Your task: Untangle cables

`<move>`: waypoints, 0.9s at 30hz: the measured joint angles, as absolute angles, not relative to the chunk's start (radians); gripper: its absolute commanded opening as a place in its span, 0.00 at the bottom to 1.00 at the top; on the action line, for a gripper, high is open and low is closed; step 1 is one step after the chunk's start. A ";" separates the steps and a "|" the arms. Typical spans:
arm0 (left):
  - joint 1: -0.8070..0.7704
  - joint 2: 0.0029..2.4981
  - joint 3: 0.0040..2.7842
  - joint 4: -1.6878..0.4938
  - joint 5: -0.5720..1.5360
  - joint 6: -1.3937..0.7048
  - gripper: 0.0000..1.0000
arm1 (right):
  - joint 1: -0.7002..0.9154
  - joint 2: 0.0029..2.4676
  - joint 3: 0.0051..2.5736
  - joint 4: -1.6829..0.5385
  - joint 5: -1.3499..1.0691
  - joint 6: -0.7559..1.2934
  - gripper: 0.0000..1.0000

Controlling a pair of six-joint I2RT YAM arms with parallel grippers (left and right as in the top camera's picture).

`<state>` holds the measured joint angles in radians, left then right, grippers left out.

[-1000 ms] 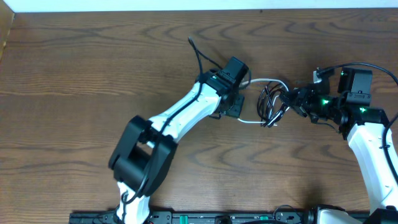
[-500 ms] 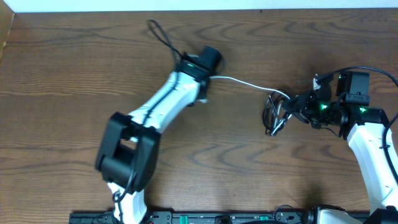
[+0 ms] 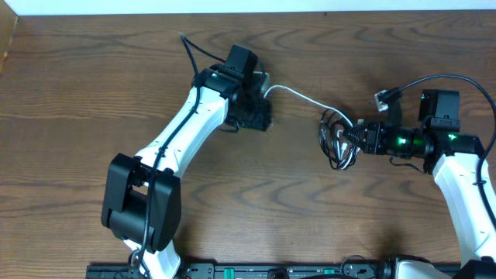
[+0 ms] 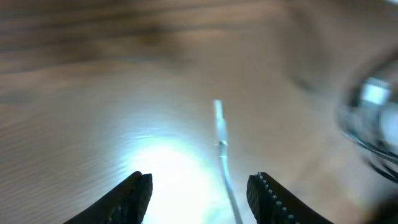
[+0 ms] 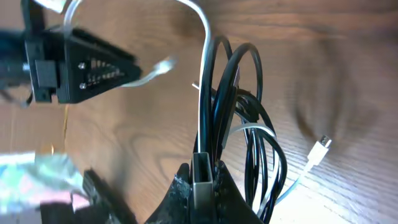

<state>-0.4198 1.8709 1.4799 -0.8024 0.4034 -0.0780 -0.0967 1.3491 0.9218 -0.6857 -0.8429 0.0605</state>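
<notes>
The black cable (image 3: 335, 139) lies coiled right of centre, with the white cable (image 3: 302, 97) running from it up and left. My right gripper (image 3: 355, 138) is shut on the black cable's metal plug (image 5: 202, 171); the black loops (image 5: 245, 106) hang just past it. A white plug end (image 5: 320, 149) lies beside the coil. My left gripper (image 3: 260, 115) is at the white cable's far end. In the blurred left wrist view its fingers (image 4: 202, 186) are apart, with the white cable (image 4: 221, 146) between them above the table.
The brown wooden table (image 3: 93, 116) fills the view, with its far edge (image 3: 232, 13) along the top. A thick black robot wire (image 3: 194, 54) loops behind the left wrist. The left gripper also shows in the right wrist view (image 5: 87, 62).
My left gripper pulled the white cable out leftward from the coil, then shifted back slightly and now has its fingers apart. The right gripper kept hold and shifted a little left.
</notes>
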 measured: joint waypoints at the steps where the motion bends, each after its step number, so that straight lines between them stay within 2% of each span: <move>1: -0.419 1.871 1.480 -0.802 0.452 -0.052 0.54 | -0.097 1.349 0.922 -0.692 -0.860 0.028 0.01; 6: -0.374 1.837 1.480 -0.803 0.596 0.037 0.55 | -0.097 1.349 0.922 -0.729 -0.922 -0.112 0.01; 15: -0.159 1.645 1.480 -0.814 0.649 0.036 0.82 | -0.095 1.349 0.922 -0.823 -0.977 -0.335 0.01; 17: -0.149 1.640 1.480 -0.829 0.651 0.030 0.95 | -0.095 1.349 0.922 -0.830 -0.973 -0.371 0.01; 22: -0.152 1.644 1.480 -0.847 0.629 0.023 0.98 | -0.095 1.349 0.922 -0.830 -0.964 -0.391 0.01; 27: -0.152 1.644 1.480 -0.854 0.522 0.008 0.98 | -0.095 1.349 0.922 -0.823 -0.929 -0.328 0.01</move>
